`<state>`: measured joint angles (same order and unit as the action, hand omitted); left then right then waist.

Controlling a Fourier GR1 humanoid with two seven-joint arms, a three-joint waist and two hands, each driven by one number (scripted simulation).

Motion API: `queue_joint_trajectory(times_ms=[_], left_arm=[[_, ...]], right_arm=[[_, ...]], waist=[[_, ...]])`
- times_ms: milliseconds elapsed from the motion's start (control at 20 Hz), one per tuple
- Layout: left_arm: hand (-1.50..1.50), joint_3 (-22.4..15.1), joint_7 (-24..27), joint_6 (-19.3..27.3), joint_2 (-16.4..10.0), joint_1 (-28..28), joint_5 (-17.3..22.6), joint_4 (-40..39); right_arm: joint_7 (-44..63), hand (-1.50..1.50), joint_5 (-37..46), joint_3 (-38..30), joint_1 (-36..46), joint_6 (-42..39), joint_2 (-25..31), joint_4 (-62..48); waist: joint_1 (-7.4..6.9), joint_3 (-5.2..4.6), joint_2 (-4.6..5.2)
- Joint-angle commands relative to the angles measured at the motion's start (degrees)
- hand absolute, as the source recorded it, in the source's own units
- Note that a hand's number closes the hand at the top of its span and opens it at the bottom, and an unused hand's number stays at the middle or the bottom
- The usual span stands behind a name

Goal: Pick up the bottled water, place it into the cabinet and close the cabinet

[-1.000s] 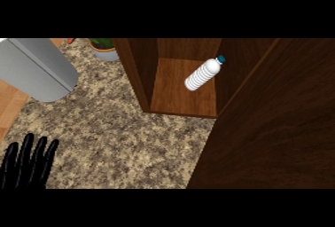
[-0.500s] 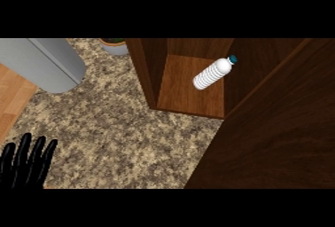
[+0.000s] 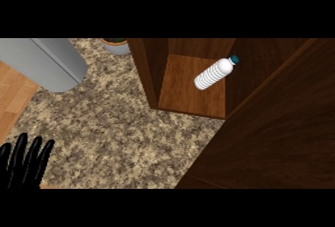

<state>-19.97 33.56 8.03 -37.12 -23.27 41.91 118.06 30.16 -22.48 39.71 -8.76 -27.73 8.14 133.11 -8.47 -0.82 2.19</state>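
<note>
A white ribbed water bottle [image 3: 213,74] with a teal cap stands on the wooden shelf inside the open cabinet [image 3: 193,91] at the upper middle of the head view. The cabinet's dark wooden door [image 3: 274,133] stretches across the right side, from the upper right down to the lower edge, and hides the counter behind it. My left hand [image 3: 25,162] rests at the lower left corner, open with its fingers pointing up, far from the bottle. My right hand does not show.
A grey metal appliance [image 3: 49,62] stands at the upper left on the speckled granite counter [image 3: 118,133]. A grey pot [image 3: 118,44] sits at the top beside the cabinet's left wall. Light wooden floor [image 3: 13,97] shows beyond the counter's left edge.
The whole view has slid rightward: cabinet, bottle and appliance sit further right in the picture, and the door edge shows more. The left hand stays open at the lower left.
</note>
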Motion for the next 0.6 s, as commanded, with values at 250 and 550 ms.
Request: queue_joint_trajectory(times_ms=[250, 550], left_arm=[[-1.50, 2.2, 0.2, -0.6, -0.5, -0.8, 1.5, 0.3], [-1.50, 1.8, -0.3, -2.3, -0.9, -0.7, 2.2, 0.1]], right_arm=[[-4.7, 1.50, 2.7, -10.7, 1.7, 16.3, -7.8, -7.4], [-6.6, 1.50, 1.3, -16.6, 10.4, 23.1, -7.9, -15.3]], waist=[[2.67, 0.30, 0.09], [0.62, 0.34, 0.09]])
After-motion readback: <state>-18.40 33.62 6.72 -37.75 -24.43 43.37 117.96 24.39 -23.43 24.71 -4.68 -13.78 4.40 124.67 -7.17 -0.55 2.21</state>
